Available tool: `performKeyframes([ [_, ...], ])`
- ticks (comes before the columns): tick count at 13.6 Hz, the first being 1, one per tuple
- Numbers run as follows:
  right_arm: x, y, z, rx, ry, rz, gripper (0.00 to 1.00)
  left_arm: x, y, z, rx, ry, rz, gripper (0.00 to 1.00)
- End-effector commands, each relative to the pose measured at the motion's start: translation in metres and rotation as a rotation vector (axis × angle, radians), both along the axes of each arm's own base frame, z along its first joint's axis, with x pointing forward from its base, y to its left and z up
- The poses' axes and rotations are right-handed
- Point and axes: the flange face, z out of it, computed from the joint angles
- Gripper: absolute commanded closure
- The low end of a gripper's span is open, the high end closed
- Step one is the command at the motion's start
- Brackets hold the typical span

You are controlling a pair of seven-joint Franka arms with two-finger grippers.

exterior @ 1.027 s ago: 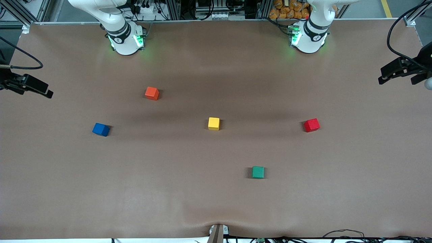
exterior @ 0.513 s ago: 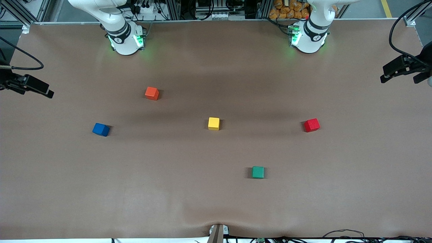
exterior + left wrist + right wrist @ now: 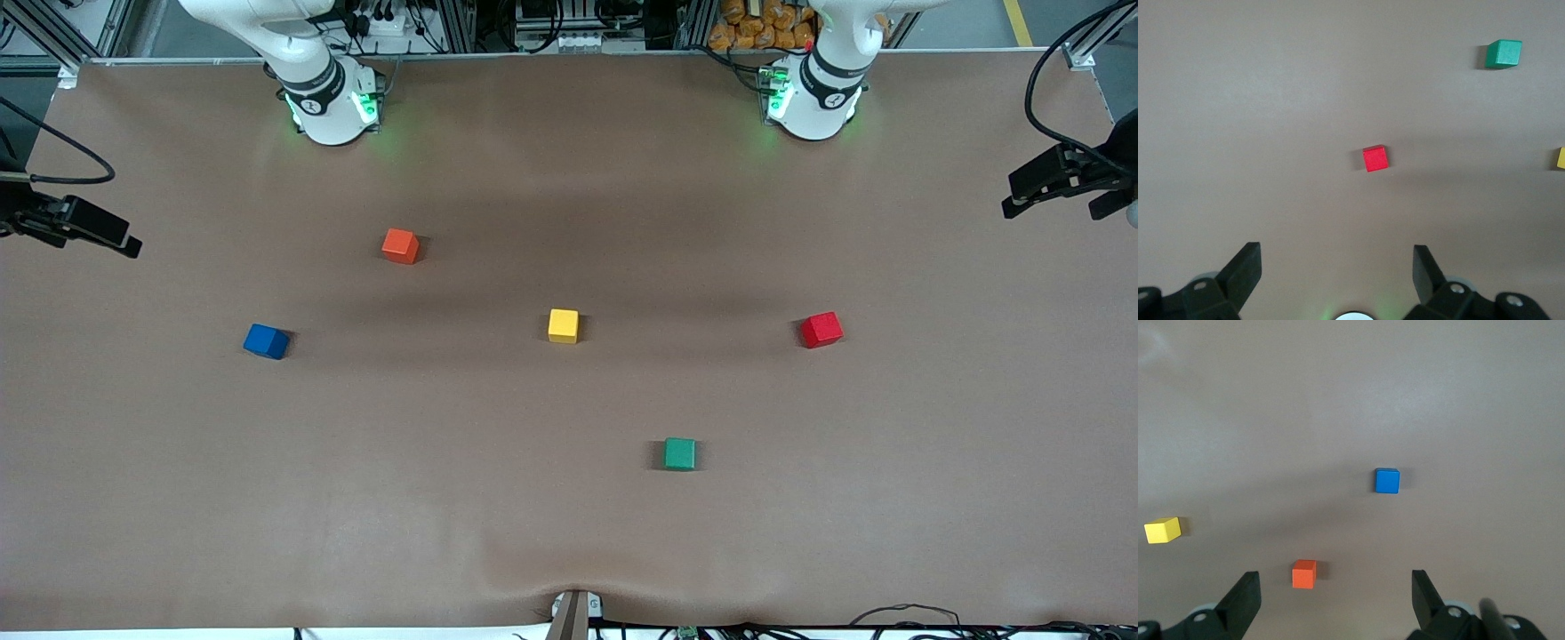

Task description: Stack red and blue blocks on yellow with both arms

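On the counter (image 3: 569,533), the yellow cube (image 3: 563,325) sits midway between the blue cube (image 3: 266,341) and red cube (image 3: 821,330) (all well apart). High above, the left gripper (image 3: 1337,273) and right gripper (image 3: 1335,597) hang with fingers spread, empty.

A wide brown table (image 3: 569,533) is carrying five small cubes, all lying directly on its surface and well apart from one another. The yellow cube (image 3: 563,325) is sitting near the middle. The blue cube (image 3: 266,341) is lying toward the right arm's end, the red cube (image 3: 821,330) toward the left arm's end. The orange-red cube (image 3: 400,246) is resting farther from the front camera than the blue one, and the green cube (image 3: 680,453) is lying nearest to that camera.
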Motion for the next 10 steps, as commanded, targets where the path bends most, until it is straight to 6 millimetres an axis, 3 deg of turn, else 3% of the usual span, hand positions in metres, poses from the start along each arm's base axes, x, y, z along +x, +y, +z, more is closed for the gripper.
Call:
performKeyframes([
  [1,-0.0022,-0.0008,0.0002,0.009,0.004,-0.004,0.0,-0.0047,0.0006,0.0085,-0.007,-0.017,-0.014,0.0],
  [10,-0.0021,-0.0067,-0.0008,0.009,0.007,-0.014,0.0,-0.0075,-0.0038,0.0105,-0.008,-0.016,-0.006,0.0],
])
